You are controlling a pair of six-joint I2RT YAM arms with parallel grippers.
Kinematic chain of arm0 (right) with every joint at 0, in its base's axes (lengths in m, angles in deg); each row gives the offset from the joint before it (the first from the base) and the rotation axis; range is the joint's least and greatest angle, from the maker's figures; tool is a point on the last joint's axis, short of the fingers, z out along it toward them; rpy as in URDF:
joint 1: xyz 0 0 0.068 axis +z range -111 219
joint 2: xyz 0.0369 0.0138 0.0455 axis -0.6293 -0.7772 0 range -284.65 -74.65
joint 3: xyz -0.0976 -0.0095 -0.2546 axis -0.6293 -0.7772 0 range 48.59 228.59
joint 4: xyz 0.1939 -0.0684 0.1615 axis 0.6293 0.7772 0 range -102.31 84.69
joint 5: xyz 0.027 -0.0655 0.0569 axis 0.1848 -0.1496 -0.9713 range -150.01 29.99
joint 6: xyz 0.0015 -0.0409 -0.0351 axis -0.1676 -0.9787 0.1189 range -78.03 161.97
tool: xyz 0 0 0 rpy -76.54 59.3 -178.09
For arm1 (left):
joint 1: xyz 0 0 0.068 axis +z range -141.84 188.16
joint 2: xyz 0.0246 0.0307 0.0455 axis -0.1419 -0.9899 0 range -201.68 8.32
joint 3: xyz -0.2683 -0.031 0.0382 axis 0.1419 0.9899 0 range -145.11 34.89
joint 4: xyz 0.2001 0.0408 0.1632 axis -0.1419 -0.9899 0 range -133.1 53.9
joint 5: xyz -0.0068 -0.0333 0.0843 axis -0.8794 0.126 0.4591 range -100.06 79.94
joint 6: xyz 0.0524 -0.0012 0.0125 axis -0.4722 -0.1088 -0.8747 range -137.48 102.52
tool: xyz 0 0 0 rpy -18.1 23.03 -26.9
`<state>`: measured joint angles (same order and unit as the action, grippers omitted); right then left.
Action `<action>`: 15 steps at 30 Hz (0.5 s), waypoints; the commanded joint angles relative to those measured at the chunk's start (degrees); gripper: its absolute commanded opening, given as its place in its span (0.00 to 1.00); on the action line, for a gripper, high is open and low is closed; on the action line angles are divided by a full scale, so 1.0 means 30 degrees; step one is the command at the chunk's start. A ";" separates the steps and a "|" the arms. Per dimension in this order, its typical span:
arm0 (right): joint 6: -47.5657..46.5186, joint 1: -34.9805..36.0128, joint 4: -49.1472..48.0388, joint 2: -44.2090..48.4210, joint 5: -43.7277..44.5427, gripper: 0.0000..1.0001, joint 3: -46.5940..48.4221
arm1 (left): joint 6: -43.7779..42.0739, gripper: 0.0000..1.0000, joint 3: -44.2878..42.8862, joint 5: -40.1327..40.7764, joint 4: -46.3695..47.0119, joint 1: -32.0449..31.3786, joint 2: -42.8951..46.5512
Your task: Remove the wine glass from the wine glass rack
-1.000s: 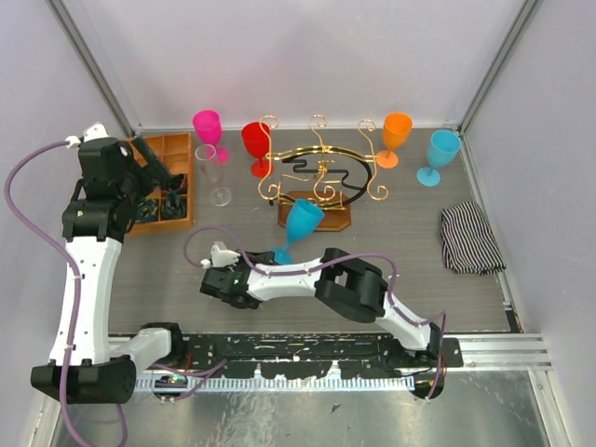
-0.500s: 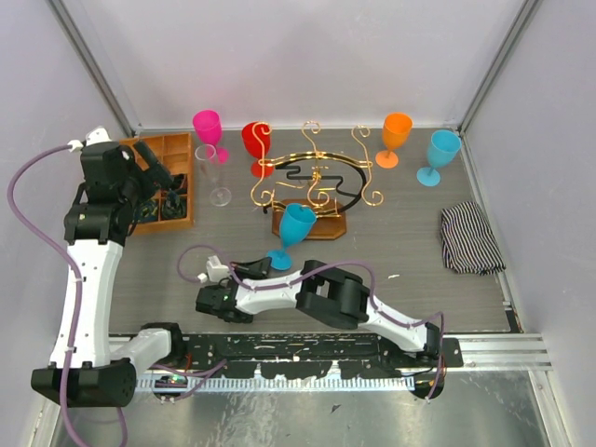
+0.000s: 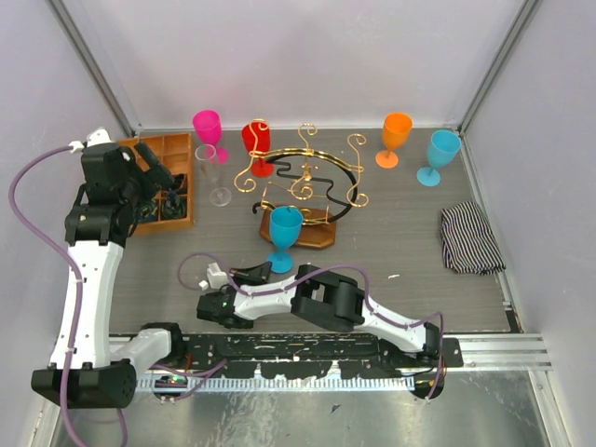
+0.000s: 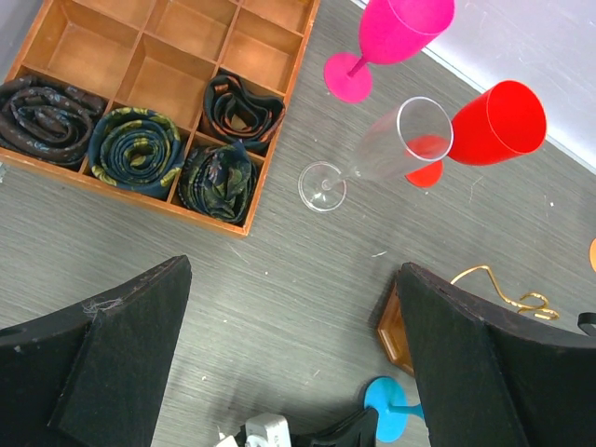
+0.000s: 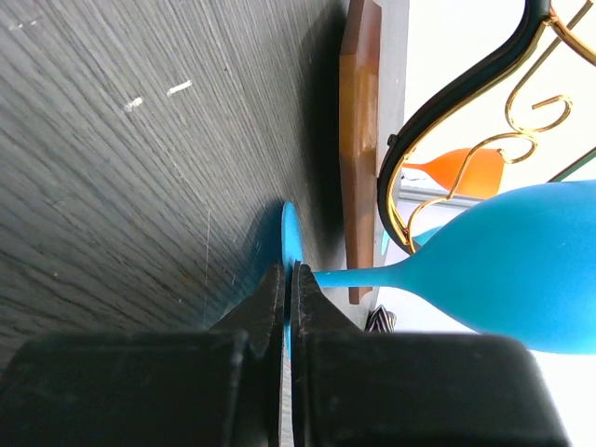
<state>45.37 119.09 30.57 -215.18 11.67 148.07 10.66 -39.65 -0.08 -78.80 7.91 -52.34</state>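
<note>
The wine glass rack (image 3: 303,177) is a gold wire stand with scroll arms on a brown wooden base (image 3: 317,235), at mid table. A blue wine glass (image 3: 284,226) stands upright just in front of the base, clear of the gold arms. My right gripper (image 3: 267,271) is shut on its foot; the right wrist view shows the jaws (image 5: 291,284) pinching the thin blue foot disc (image 5: 288,233), with the bowl (image 5: 521,270) beside the rack base (image 5: 358,140). My left gripper (image 4: 291,372) is open and empty, high over the table left of the rack.
An orange compartment tray (image 3: 160,149) with rolled cloths sits at back left. Pink (image 3: 207,126), clear (image 3: 212,172) and red (image 3: 256,140) glasses stand beside it. Orange (image 3: 396,135) and blue (image 3: 440,154) glasses stand at back right. A striped cloth (image 3: 470,237) lies at right.
My right gripper has drawn the blue glass left and nearer, and the glass has gone from tilted to upright. The rack has shifted left and turned. The left arm has barely moved.
</note>
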 commanded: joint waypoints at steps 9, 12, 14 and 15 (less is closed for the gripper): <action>0.2713 0.0108 -0.1356 -0.0956 -0.5013 0.01 -0.0838 | -0.0093 0.98 0.0452 -0.0037 0.0568 0.0084 0.0415; 0.2678 0.0105 -0.1407 -0.0992 -0.5068 0.01 -0.0875 | -0.0141 0.98 0.0428 -0.0143 0.0605 0.0063 0.0383; 0.2670 0.0101 -0.1428 -0.0994 -0.5112 0.01 -0.0905 | -0.0180 0.98 0.0430 -0.0238 0.0635 0.0071 0.0358; 0.2653 0.0107 -0.1429 -0.0983 -0.5114 0.00 -0.0905 | -0.0196 0.98 0.0442 -0.0270 0.0660 0.0057 0.0351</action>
<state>45.37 119.20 30.61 -215.18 11.74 147.46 10.64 -38.93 -0.17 -78.45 7.91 -52.15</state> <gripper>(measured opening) 0.036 0.984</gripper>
